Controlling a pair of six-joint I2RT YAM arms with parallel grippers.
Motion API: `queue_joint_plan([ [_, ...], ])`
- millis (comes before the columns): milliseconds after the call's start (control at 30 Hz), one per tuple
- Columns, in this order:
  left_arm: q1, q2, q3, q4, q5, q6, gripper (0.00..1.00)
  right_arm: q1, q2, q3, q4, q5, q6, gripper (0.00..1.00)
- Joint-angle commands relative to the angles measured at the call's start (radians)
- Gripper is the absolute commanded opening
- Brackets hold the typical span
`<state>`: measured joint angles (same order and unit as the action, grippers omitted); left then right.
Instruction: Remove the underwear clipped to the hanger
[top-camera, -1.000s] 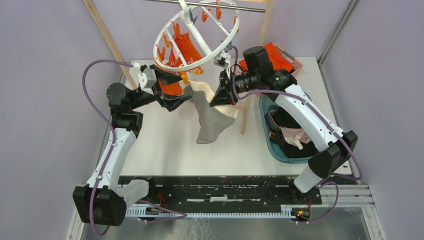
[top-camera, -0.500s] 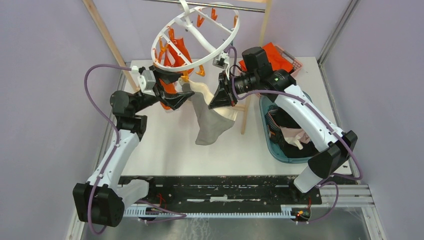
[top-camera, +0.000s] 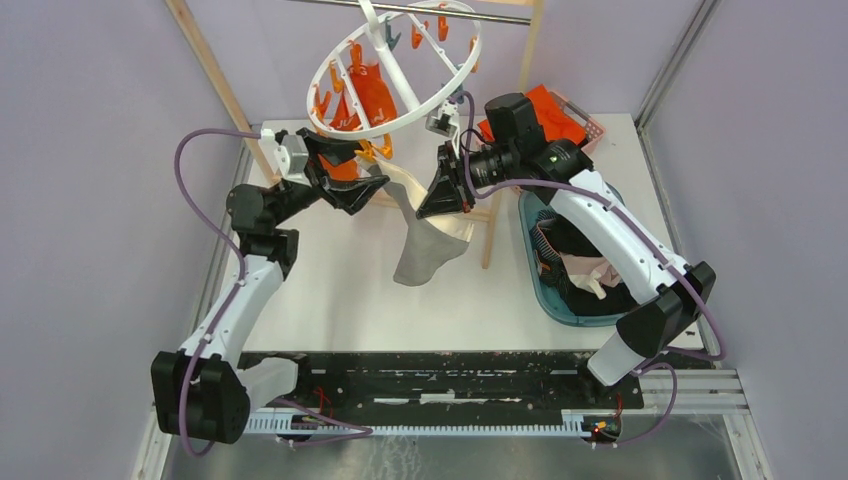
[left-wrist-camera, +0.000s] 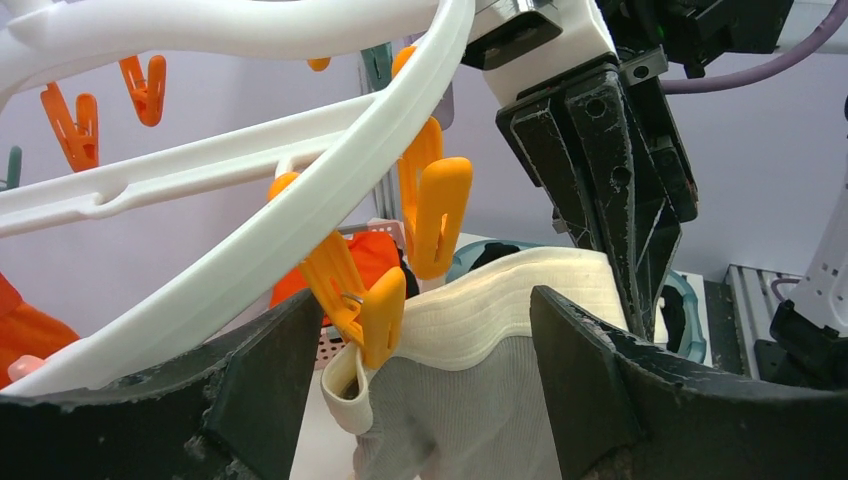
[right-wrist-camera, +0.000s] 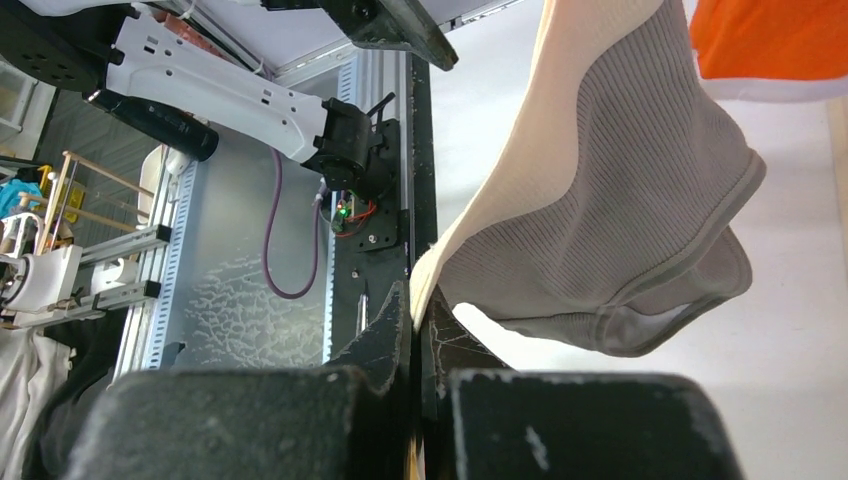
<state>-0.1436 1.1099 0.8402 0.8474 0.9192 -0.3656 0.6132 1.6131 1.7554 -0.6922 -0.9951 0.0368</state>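
Observation:
The white ring hanger hangs tilted from the metal bar, with orange pegs. The beige-grey underwear hangs below it; one orange peg still clips the corner of its cream waistband. My left gripper is open, its jaws on either side of that peg and waistband corner. My right gripper is shut on the waistband's other end. The bright orange underwear is clipped at the ring's left side. The black one is not clearly seen.
A teal tub with clothes stands at the right. A pink basket with folded orange cloth is behind it. Wooden posts hold the metal bar; one post stands beside my right gripper.
My left gripper has stayed at the peg on the beige-grey garment. The ring has swung and the garment's left edge has lifted. The right arm has held still.

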Motion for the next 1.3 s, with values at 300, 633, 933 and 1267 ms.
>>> queue_joint_plan([
  [300, 0.001, 0.085, 0.019, 0.240, -0.036, -0.151, 0.84, 0.002, -0.066, -0.008, 0.051, -0.057, 0.002, 0.01],
  [633, 0.000, 0.125, -0.002, 0.568, -0.004, -0.386, 0.69, 0.002, -0.077, -0.046, 0.068, -0.056, 0.002, 0.01],
  [933, 0.000, 0.167, -0.010, 0.658, -0.100, -0.515, 0.54, 0.003, -0.064, -0.049, 0.085, -0.063, 0.017, 0.01],
  [1267, 0.002, 0.203, -0.017, 0.683, -0.181, -0.597, 0.53, 0.002, -0.068, -0.068, 0.091, -0.063, 0.015, 0.01],
])
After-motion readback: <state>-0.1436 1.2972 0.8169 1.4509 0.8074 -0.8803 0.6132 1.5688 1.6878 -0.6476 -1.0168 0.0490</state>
